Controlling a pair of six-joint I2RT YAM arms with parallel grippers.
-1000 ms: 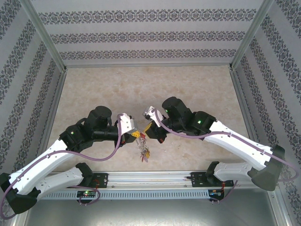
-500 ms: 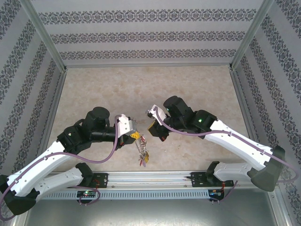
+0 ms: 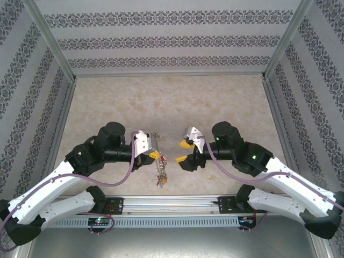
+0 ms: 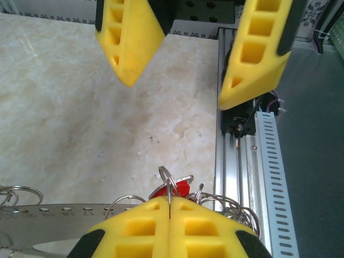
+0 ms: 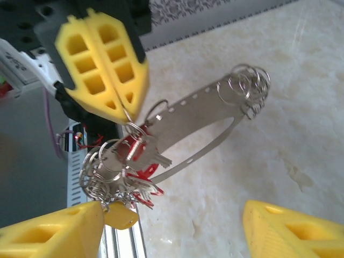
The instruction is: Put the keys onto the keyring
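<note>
High rear overview; close wrist views face to face, the keyring (image 5: 199, 115) common to both.

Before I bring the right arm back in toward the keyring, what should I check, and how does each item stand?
1. Left gripper fingers shut on the keyring, clamping one of its rings: ok.
2. Right gripper fingers open: ok.
3. Key held in the right fingers, ready to thread: not ok, they hold nothing.
4. Gap between the right gripper and the keyring in the top view: ok.
5. Red-tagged keys all threaded onto rings: cannot tell, they hang in a tangled cluster.
</note>
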